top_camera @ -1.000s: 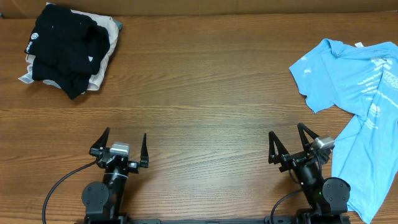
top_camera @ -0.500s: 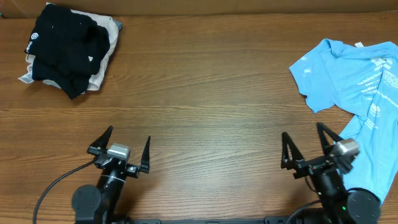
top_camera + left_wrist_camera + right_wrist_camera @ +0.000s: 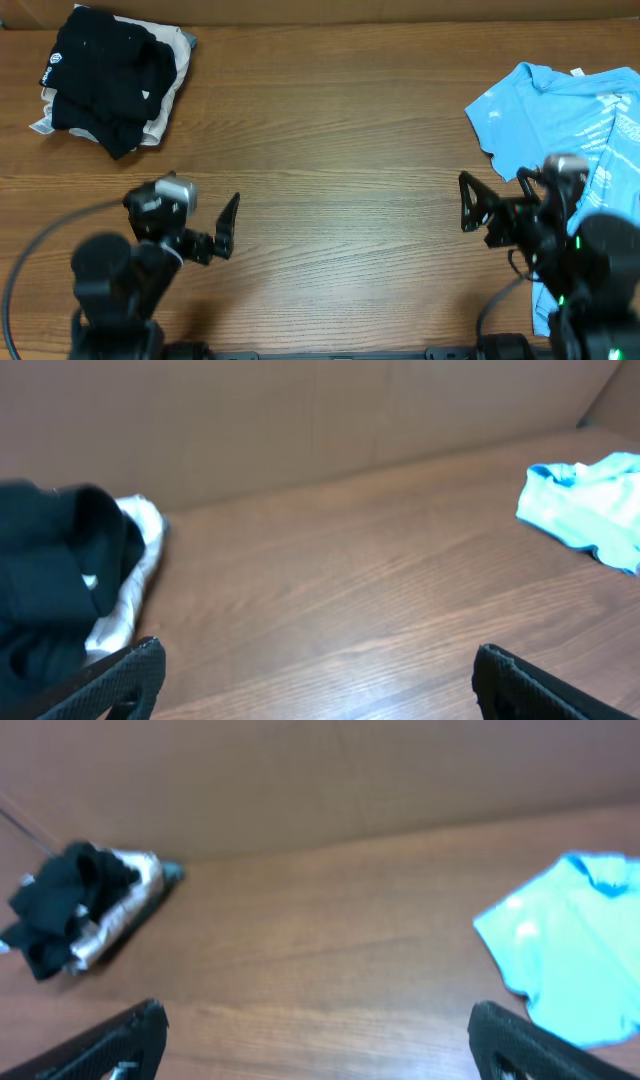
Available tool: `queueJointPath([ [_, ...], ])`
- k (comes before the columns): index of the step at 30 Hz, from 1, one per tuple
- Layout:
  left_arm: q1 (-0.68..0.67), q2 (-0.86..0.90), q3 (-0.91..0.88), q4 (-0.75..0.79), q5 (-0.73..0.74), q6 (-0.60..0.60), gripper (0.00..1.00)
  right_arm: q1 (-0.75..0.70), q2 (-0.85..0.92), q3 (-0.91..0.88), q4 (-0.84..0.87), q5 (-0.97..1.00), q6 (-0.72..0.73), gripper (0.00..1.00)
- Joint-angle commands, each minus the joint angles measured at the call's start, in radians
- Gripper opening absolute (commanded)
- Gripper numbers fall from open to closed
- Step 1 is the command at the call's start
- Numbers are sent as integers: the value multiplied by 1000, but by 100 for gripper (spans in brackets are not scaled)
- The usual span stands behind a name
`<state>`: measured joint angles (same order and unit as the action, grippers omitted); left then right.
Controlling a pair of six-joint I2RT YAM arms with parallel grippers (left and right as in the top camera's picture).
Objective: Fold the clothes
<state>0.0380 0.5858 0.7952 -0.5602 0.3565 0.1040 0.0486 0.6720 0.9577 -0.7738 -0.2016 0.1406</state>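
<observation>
While left hand (image 3: 318,660) and right hand (image 3: 315,1012) gape, T-shirt (image 3: 560,120) lies rumpled.

From above I have the sky-blue T-shirt (image 3: 560,110) at about 2 o'clock on the wooden table (image 3: 330,130). It lies crumpled, white lettering up, and runs off the frame edge. My right arm covers its lower part. The right gripper (image 3: 497,205) sits at 3 o'clock, fingers spread wide, just beside the shirt's near hem. The left gripper (image 3: 190,225) is at 8 o'clock over bare wood; I make out only one finger clearly. At 10 o'clock a black garment (image 3: 100,75) lies heaped on a beige cloth (image 3: 168,100).
</observation>
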Motion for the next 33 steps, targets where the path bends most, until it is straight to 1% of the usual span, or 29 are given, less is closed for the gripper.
queueJointPath([
  [1,-5,140,154,-90,14,14,100,6,164,139,-84,47,-19,100],
  [5,-5,307,295,-224,7,72,100,6,390,286,-188,55,-46,100],
  [8,-5,403,327,-243,7,75,100,6,537,357,-213,50,-63,100],
  [12,-5,536,326,-246,16,62,100,6,696,369,-115,125,-63,100],
  [16,-5,671,326,-251,19,-10,100,-8,845,369,-9,217,-51,100],
  [19,-5,751,326,-248,49,-40,100,-49,932,369,35,304,67,99],
  [22,-5,816,326,-237,61,-40,100,-107,1009,369,64,317,126,94],
  [24,-6,850,326,-227,61,-40,100,-141,1061,369,77,314,126,91],
  [27,-6,880,326,-218,60,-40,100,-182,1135,369,93,312,126,88],
  [33,-6,887,326,-180,60,-40,100,-215,1247,369,121,269,126,82],
])
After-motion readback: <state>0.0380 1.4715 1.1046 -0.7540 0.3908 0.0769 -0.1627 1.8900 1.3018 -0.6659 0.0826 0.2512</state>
